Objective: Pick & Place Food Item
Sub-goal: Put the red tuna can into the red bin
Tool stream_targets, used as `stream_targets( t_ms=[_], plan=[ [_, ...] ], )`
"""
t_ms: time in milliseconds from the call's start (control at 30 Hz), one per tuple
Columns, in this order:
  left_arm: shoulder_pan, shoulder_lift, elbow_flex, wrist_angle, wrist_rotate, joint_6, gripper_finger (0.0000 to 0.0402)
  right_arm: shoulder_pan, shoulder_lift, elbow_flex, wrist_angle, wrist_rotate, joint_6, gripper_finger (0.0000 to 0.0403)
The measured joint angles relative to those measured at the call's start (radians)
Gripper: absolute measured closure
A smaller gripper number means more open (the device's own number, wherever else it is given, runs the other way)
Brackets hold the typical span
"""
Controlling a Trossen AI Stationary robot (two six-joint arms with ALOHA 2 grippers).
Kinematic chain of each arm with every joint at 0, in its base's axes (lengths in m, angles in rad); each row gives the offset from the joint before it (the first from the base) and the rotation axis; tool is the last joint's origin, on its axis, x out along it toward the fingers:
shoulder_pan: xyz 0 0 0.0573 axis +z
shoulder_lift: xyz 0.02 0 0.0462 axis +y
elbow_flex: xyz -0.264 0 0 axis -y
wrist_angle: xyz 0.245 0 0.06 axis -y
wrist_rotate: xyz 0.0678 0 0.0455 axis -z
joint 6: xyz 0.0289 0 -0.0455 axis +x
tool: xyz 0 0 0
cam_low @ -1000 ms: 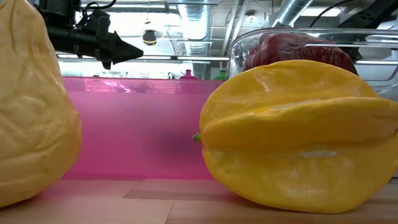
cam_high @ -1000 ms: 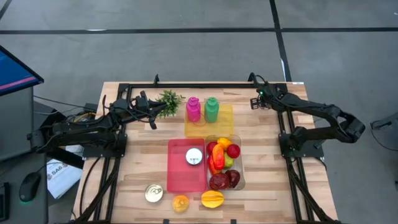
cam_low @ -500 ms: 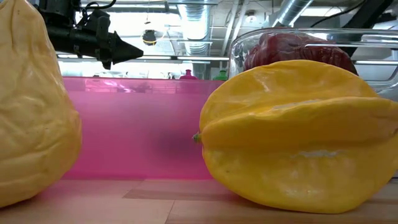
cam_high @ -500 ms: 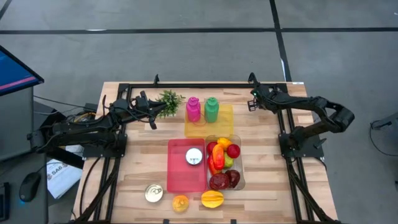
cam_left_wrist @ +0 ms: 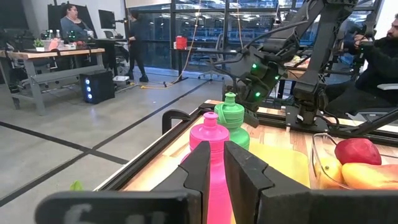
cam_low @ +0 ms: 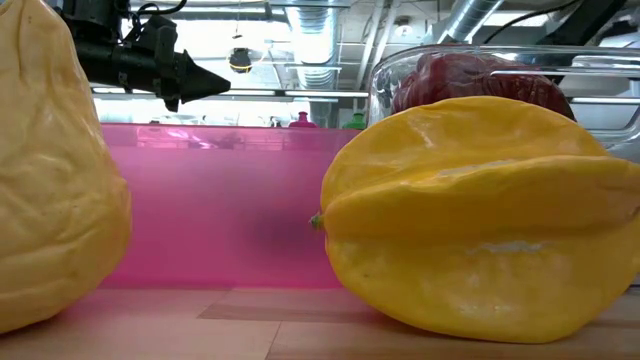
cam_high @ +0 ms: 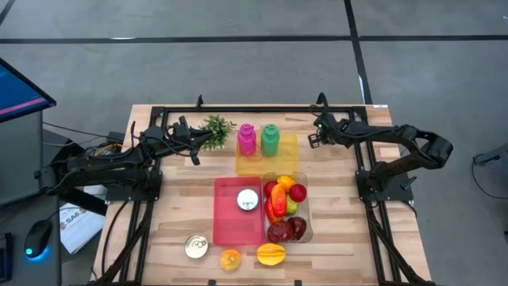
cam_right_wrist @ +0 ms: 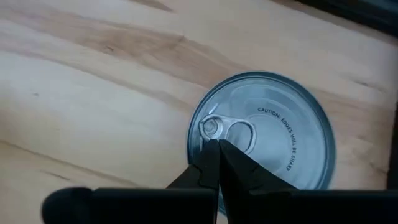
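Moved: the right gripper (cam_high: 312, 142) had slid a little along the back of the table (cam_high: 341, 214) toward the green bottle (cam_high: 271, 139) since a second earlier; its arm had folded in with it.
Unchanged: the left arm and every item on the table lay as before.
Can: a silver can (cam_right_wrist: 267, 130) stood upright on bare wood at the back right of the table. It showed only in the right wrist view and was hidden under the gripper from above.
Right gripper fingers: pressed together, empty, tips over the can's pull tab; contact could not be told.
Left gripper (cam_high: 194, 155): poised at the back left beside the small plant (cam_high: 215, 127), fingers nearly together and holding nothing.
Nearby: the pink bottle (cam_high: 247, 139) and the green bottle stood on the yellow tray (cam_high: 287, 155).
Farther out: the clear container (cam_high: 305, 210) of fruit sat beside the pink tray (cam_high: 226, 222), with a star fruit (cam_high: 271, 254) at the front edge.
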Motion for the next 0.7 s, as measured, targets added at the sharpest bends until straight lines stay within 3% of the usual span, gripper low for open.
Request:
stream_targets(
  t_ms=[167, 300, 533, 700],
  plan=[
    [0.000, 0.000, 0.000, -0.004, 0.000, 0.000, 0.0367, 0.052, -0.015, 0.000, 0.031, 0.028, 0.022, 0.0403],
    [0.000, 0.000, 0.000, -0.003, 0.000, 0.000, 0.0367, 0.093, -0.025, 0.000, 0.023, 0.133, 0.024, 0.0403],
    [0.000, 0.000, 0.000, -0.003, 0.000, 0.000, 0.0367, 0.134, -0.014, -0.003, 0.020, 0.140, 0.096, 0.0403],
    [0.000, 0.000, 0.000, -0.003, 0.000, 0.000, 0.0367, 0.184, -0.014, -0.022, 0.019, 0.200, 0.134, 0.0403]
  ],
)
